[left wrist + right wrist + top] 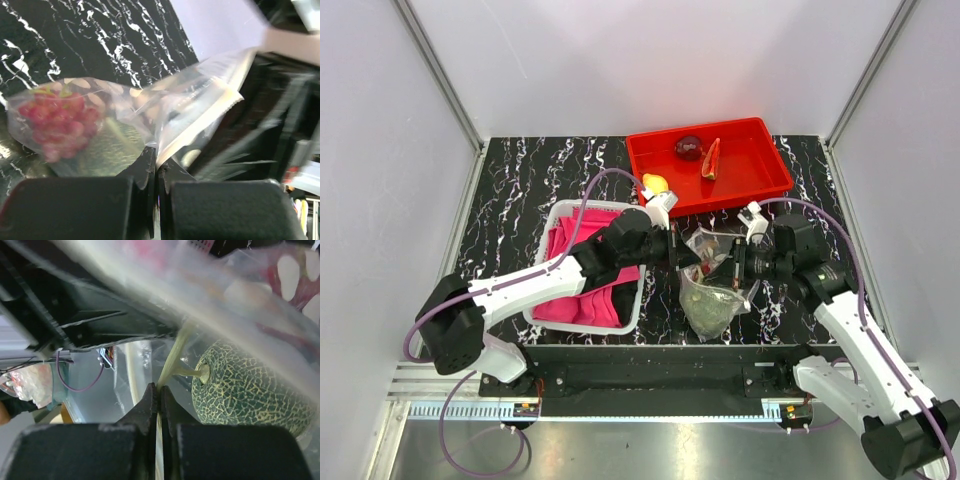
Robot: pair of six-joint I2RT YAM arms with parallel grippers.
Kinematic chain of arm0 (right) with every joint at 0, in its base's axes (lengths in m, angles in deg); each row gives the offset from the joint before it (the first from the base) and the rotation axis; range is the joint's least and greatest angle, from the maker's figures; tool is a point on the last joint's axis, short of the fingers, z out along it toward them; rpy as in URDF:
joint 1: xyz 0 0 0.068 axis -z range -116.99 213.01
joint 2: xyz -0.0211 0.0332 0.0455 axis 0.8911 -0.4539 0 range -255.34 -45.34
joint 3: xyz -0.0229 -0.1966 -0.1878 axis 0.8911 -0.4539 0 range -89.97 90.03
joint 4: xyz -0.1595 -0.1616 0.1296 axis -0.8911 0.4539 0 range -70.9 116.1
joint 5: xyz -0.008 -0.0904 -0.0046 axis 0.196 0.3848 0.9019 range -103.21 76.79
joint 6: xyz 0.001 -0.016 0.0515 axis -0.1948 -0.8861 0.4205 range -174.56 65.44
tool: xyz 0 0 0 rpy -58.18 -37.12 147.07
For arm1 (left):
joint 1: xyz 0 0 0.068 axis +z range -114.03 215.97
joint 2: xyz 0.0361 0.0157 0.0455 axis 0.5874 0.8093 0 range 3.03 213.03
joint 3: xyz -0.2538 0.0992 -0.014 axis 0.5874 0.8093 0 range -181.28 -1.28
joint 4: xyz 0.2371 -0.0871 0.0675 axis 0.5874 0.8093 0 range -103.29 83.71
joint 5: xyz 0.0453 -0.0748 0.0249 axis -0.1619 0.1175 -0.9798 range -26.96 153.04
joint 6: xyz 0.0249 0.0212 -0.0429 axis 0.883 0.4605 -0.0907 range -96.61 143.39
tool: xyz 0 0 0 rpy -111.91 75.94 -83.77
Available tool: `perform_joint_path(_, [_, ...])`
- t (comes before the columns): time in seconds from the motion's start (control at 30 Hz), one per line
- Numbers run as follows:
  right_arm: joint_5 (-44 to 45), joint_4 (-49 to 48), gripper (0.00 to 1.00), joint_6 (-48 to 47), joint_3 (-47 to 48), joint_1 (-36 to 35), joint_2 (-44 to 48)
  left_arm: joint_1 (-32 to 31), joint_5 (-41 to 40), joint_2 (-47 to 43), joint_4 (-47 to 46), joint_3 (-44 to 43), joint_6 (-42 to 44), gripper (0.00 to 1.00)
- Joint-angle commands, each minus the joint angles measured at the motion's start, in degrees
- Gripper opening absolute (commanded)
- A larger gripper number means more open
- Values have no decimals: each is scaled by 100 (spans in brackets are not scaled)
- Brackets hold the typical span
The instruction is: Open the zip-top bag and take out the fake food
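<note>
The left hand (156,160) is pressed together and pinches one edge of the zip-top bag (190,107). The right hand (159,392) is pressed together too, and it pinches a thin bit of the bag's top from the other side. I think they hold it like this so each hand can pull one side and the zip can pop open. The bag hangs between the two hands, and its bottom sags down to the black surface (520,190) in the middle, near the front.

Inside the bag I count one bunch of grapes (59,122) and one green melon (250,392). The melon's stem points up at the right hand.

Farther back sits one red tray (770,185). It looks like the place where the fake food goes. In it I count one dark red round fruit (688,147) and one watermelon slice (711,160). One yellow lemon (656,184) is at the tray's near left corner. I cannot tell if it is in the tray or just beside it.

On the left, under the left arm, is one white basket (545,235) of pink cloth (582,275). It is not part of this job.

So that is five bits of food, and two of them are in the bag.
</note>
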Motion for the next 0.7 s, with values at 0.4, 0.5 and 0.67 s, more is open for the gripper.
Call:
perform_joint_path(0.4, [-23,-8,0,-282,1182,-27,630,-19,-242,-232,316,27,292,0])
perform_joint_path(0.5, [-242,-305,0,-142,1367,-27,559,-19,-163,-109,114,98,178,0])
perform_joint_path(0.67, [-454,-965,0,438,1763,-27,401,-45,-120,5,8,124,89,0])
